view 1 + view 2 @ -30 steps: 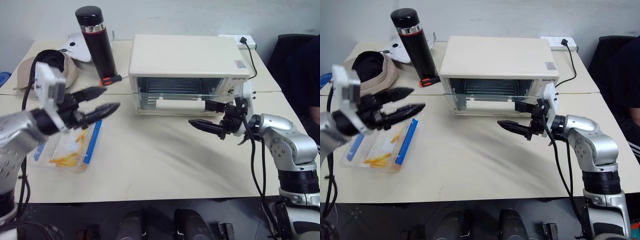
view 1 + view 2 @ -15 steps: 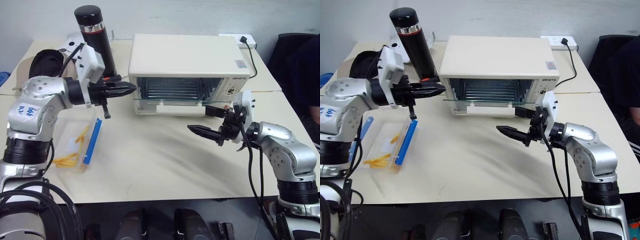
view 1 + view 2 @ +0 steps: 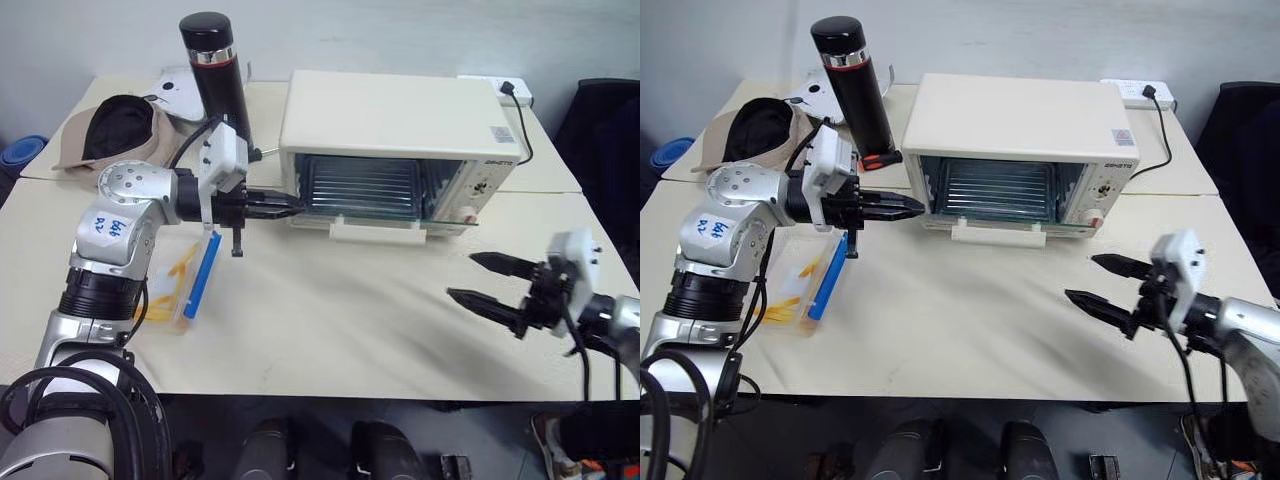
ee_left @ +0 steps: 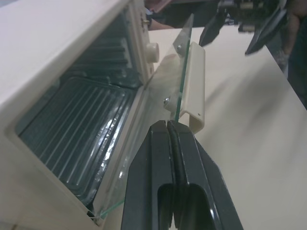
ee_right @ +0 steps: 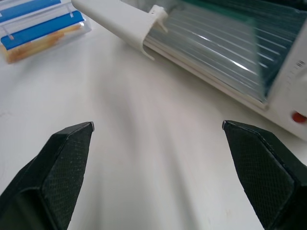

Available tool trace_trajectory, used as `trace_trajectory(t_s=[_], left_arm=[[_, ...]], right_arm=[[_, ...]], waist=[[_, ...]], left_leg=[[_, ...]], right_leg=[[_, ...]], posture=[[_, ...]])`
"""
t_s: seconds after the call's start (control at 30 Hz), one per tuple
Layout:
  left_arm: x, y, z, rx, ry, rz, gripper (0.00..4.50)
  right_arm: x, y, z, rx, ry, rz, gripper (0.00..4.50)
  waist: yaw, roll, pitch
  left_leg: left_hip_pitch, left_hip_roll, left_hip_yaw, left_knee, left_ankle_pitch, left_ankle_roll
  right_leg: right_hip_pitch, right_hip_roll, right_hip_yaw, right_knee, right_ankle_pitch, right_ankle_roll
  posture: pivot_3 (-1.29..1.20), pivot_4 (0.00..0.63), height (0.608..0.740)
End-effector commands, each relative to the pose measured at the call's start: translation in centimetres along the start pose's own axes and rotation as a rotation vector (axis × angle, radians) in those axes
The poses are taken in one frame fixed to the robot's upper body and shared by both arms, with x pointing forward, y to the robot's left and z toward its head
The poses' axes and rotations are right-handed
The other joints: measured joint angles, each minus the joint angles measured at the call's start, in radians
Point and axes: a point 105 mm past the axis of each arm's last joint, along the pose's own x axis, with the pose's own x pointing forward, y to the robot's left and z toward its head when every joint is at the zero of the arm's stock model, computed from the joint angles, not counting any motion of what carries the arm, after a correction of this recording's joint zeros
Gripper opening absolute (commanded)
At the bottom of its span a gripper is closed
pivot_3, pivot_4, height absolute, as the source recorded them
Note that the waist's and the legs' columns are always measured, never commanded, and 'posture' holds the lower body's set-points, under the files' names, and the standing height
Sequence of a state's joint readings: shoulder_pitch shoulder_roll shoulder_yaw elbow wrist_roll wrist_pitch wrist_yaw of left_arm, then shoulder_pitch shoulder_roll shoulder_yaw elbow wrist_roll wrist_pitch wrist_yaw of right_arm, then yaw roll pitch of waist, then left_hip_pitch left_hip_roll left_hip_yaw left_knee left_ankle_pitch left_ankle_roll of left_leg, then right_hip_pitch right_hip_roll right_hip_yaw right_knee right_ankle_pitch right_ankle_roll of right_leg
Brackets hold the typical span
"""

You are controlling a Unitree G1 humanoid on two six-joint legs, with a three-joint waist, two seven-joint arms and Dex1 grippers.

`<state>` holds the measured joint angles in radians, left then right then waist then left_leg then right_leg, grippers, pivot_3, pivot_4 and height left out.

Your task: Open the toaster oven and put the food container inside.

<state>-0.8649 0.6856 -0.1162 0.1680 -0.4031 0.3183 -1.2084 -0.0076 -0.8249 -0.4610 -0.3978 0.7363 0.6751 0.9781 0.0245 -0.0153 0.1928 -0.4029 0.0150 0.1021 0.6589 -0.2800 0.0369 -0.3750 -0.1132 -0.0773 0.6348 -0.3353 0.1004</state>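
Glass door of the oven (image 3: 1015, 150) is standing approx. half open. Left gripper (image 3: 912, 208), fingers pressed together w/ nothing inside, is pointing at oven's left side. Right gripper (image 3: 1102, 281) is hanging wide, empty, in front of oven. Container (image 3: 800, 284) is lying left of oven, not yet loaded.

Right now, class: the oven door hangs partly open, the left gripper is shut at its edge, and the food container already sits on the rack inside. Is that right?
Not quite. The food container lies on the table, not inside; the left eye view shows it. The toaster oven door is partly open, and the left gripper is shut at its edge.
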Motion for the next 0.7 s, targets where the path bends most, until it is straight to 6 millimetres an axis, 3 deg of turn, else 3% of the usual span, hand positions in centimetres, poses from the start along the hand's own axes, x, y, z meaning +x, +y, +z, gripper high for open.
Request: trace_trajectory(t_s=[0.03,0.23,0.47,0.57,0.63,0.7], left_arm=[[0.7,-1.6,-3.0,-0.007,0.118,-0.084,0.02],[1.8,-4.3,-6.7,0.020,0.233,-0.204,0.02],[2.5,-5.0,-8.6,0.066,0.307,-0.196,0.02],[1.5,-5.3,-7.4,0.021,0.253,-0.151,0.02],[0.6,-5.7,-5.6,-0.049,0.183,-0.130,0.41],[-1.7,-6.8,-3.5,-0.131,0.121,-0.099,0.84]], right_arm=[[-1.4,1.9,2.5,-0.045,-0.037,0.089,4.50],[-2.8,3.1,5.0,-0.053,-0.079,0.154,4.50],[-1.6,3.6,6.7,-0.089,-0.089,0.248,4.50],[-0.5,3.4,7.0,-0.098,-0.094,0.296,4.50],[0.0,3.1,6.9,-0.098,-0.092,0.317,4.50],[0.8,2.7,6.7,-0.096,-0.085,0.353,4.50]], waist=[[-0.001,0.001,-0.001],[0.000,0.001,-0.001],[-0.003,0.001,0.000],[-0.011,0.001,0.000],[-0.017,0.000,0.000],[-0.027,0.000,0.000]], left_leg=[[0.001,0.000,0.000,0.001,0.000,0.000],[0.001,0.000,-0.005,0.001,0.000,0.000],[-0.003,0.001,-0.005,0.001,-0.001,0.000],[-0.002,0.001,-0.005,0.001,-0.001,0.001],[-0.003,0.001,-0.005,0.001,-0.001,0.001],[-0.003,0.001,-0.006,0.000,-0.001,0.001]], right_leg=[[0.000,0.000,0.000,0.000,0.000,0.000],[0.002,-0.003,0.002,0.001,0.000,0.000],[-0.001,-0.003,0.000,-0.002,0.000,-0.001],[0.000,-0.003,0.000,-0.002,0.000,-0.001],[0.000,-0.003,0.000,-0.003,0.000,-0.001],[0.000,-0.003,0.000,-0.002,0.000,-0.001]], posture=[[0.00,0.150,0.740],[0.00,0.150,0.740],[0.00,0.150,0.740],[0.00,0.150,0.740],[0.00,0.150,0.740],[0.00,0.150,0.740]])
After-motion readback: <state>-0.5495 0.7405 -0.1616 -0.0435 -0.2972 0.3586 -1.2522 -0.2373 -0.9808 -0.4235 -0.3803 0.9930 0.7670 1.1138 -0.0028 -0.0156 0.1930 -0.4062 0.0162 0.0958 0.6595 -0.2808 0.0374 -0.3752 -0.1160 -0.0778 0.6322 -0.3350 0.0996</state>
